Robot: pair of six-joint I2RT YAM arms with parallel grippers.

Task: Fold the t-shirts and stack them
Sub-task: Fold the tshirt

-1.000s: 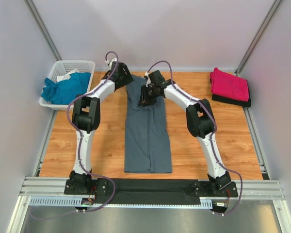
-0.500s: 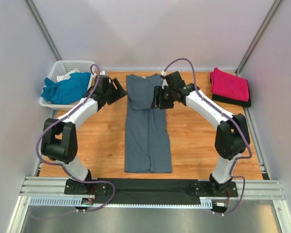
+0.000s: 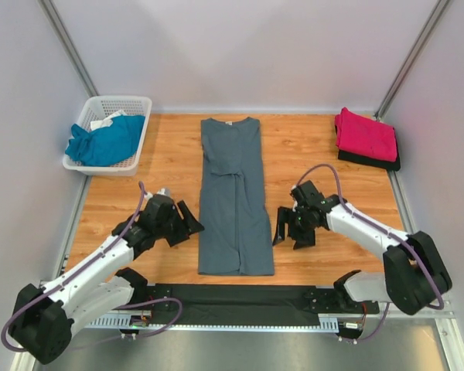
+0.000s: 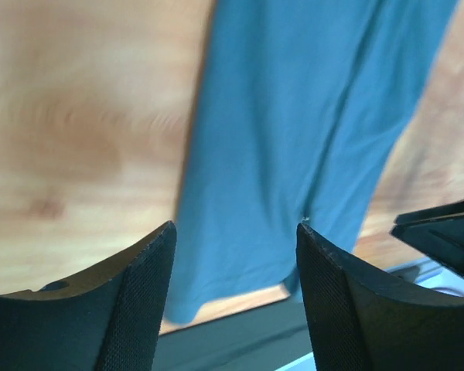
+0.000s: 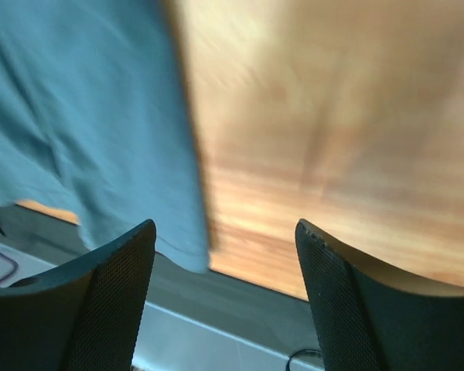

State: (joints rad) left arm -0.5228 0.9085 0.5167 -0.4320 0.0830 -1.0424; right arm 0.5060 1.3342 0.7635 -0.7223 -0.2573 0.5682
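The left tool (image 3: pixel 189 225) and the right tool (image 3: pixel 291 234) both stand with jaws spread wide and empty, low over the wooden counter (image 3: pixel 317 154), one just beside each long edge of the slate-grey t-shirt (image 3: pixel 233 201) and touching nothing. That shirt lies flat mid-counter, folded lengthwise into a long narrow strip, collar at the far end and hem near the arms' bases. The magenta t-shirt (image 3: pixel 366 134) sits folded on a dark folded garment (image 3: pixel 369 160) at the far right corner, and the teal t-shirt (image 3: pixel 104 141) lies crumpled in the white basket (image 3: pixel 116 103) at far left
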